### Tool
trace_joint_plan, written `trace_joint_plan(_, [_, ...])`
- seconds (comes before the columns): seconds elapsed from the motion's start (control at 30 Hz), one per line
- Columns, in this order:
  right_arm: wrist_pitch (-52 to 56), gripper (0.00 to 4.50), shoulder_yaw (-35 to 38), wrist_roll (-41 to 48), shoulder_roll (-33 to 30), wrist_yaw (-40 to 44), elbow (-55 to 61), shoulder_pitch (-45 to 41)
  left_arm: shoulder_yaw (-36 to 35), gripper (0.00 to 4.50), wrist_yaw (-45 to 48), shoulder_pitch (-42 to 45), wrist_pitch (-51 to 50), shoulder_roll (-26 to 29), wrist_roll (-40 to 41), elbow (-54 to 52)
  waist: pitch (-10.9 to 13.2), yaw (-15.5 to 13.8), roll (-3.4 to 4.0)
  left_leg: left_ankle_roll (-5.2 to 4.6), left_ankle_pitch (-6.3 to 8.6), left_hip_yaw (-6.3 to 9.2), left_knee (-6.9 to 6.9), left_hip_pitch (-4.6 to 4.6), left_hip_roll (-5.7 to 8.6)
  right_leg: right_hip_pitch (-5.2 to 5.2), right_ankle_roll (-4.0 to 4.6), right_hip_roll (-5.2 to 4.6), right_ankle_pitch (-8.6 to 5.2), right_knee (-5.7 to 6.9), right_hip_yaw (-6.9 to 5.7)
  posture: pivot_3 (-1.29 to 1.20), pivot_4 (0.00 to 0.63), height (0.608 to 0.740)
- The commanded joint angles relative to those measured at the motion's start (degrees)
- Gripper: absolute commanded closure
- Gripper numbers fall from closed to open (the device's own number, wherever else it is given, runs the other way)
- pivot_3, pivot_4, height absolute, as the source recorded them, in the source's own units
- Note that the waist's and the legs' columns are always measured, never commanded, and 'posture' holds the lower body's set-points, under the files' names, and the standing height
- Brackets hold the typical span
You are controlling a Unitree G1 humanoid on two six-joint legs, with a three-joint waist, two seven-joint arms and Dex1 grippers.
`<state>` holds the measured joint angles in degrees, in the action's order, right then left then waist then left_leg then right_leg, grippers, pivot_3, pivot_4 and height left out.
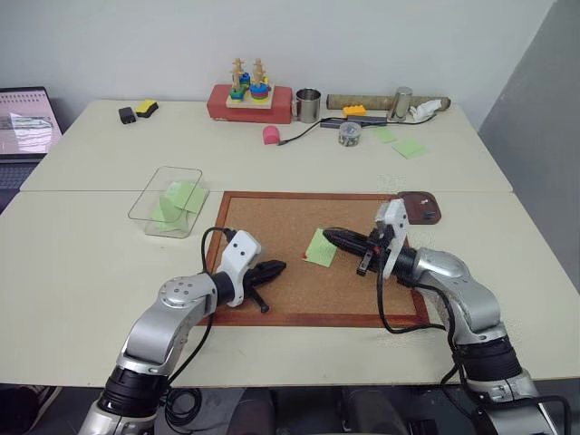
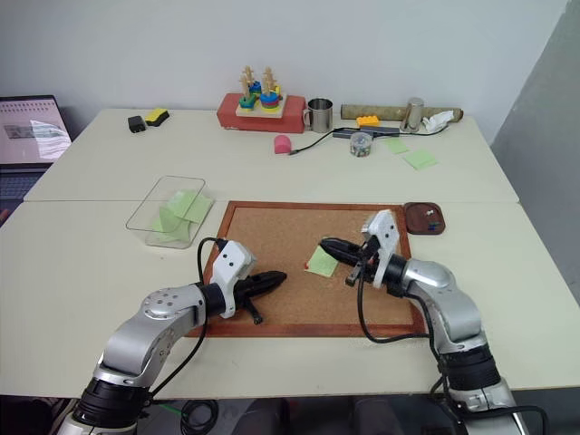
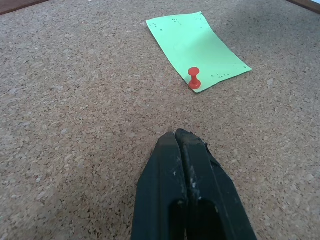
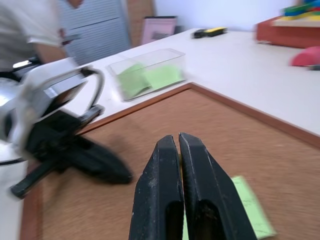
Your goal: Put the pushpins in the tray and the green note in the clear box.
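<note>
A thin lime-green note (image 3: pixel 197 47) lies flat on the grainy corkboard (image 1: pixel 272 227), one red pushpin (image 3: pixel 194 78) standing at its edge. The right gripper (image 1: pixel 328 235) hovers above it and the left gripper (image 1: pixel 279 266) nearby, both with black fingers pressed together.

You have the corkboard (image 1: pixel 290 299) lying flat on the near table, right in front of you. The green note (image 1: pixel 321 247) lies on the board, right of its middle, with one pushpin (image 3: pixel 194 78) standing at the note's edge. The clear box (image 1: pixel 168 201) sits just beyond the board's far left corner, with notes inside it. The tray (image 1: pixel 420 206) touches the board's far right corner. Your left gripper (image 1: pixel 276 268) hovers over the board's near left part; your right gripper (image 1: pixel 330 237) hangs over the note. Along the far table's back edge stand a stacking toy (image 1: pixel 249 93), a metal cup (image 1: pixel 308 104) and a roll (image 1: pixel 385 102).
</note>
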<state>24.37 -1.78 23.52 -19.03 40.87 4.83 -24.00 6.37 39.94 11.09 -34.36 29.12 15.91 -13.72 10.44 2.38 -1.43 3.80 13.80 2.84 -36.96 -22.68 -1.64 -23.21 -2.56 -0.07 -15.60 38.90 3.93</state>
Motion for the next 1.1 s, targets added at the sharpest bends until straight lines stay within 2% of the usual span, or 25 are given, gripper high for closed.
trace_joint_plan(0.03, [-5.5,4.48,6.6,-4.9,-1.7,-8.6,-9.5,-5.6,1.0,4.50,0.8,-1.1,-0.7,0.7,0.0,-0.1,0.0,0.0,0.00,0.00,0.00,0.00,0.00,0.01,-0.01,0.01,0.00,0.00,0.00,0.00,0.00,0.00,0.150,0.740])
trace_joint_plan(0.2, [-11.4,4.48,12.5,-8.1,-4.6,-16.1,-28.2,-14.7,1.1,4.50,1.0,-1.2,-0.6,0.7,-0.1,-0.2,0.0,0.0,0.00,0.00,0.00,-0.07,0.04,0.00,0.00,-0.02,0.26,0.00,0.15,-0.02,0.04,0.00,0.150,0.740])
trace_joint_plan(0.43, [-13.3,4.48,13.3,-9.2,-6.5,-13.9,-45.3,-20.6,0.8,4.50,1.2,-0.8,-0.5,1.0,-0.3,0.0,0.0,0.4,0.01,0.00,0.00,-0.12,0.06,0.02,0.00,-0.01,0.28,0.00,0.16,-0.02,0.10,0.00,0.150,0.740])
trace_joint_plan(0.47, [-13.3,4.14,13.3,-9.2,-6.5,-13.5,-46.4,-20.8,0.7,4.50,1.2,-0.8,-0.5,1.0,-0.2,0.0,0.0,0.4,0.01,-0.01,0.00,-0.12,0.06,0.02,0.00,-0.01,0.28,0.00,0.16,-0.02,0.10,0.00,0.150,0.740])
trace_joint_plan(0.57, [-12.9,3.75,13.4,-8.9,-6.6,-12.1,-48.3,-21.0,0.5,4.50,1.1,-1.3,-0.5,1.2,-0.2,-0.4,0.0,0.5,0.01,0.00,0.00,-0.13,0.05,0.01,0.00,-0.01,0.29,0.00,0.17,-0.02,0.11,0.00,0.150,0.740])
trace_joint_plan(0.93, [-14.5,1.54,13.8,-9.2,-7.4,-11.7,-50.0,-21.3,0.6,4.50,0.9,-1.4,-0.7,1.3,-0.2,-0.7,0.0,0.7,0.02,0.00,0.00,-0.12,0.05,0.02,0.00,-0.02,0.29,0.00,0.17,0.00,0.11,0.00,0.150,0.740])
trace_joint_plan(1.0, [-15.0,1.12,14.0,-8.4,-7.5,-10.5,-47.6,-21.0,0.6,4.50,0.9,-1.4,-0.7,1.3,-0.2,-0.7,0.0,0.7,0.02,0.00,0.00,-0.12,0.05,0.02,0.00,-0.02,0.29,0.00,0.17,0.00,0.11,0.00,0.150,0.740])
trace_joint_plan(1.1, [-12.6,0.40,9.6,-7.7,-7.5,-3.3,-36.3,-17.3,0.6,4.50,1.0,-1.3,-0.8,1.3,-0.1,-0.6,0.0,0.8,0.03,0.00,0.00,-0.12,0.05,0.01,0.00,-0.02,0.29,0.00,0.17,0.00,0.11,0.00,0.150,0.740])
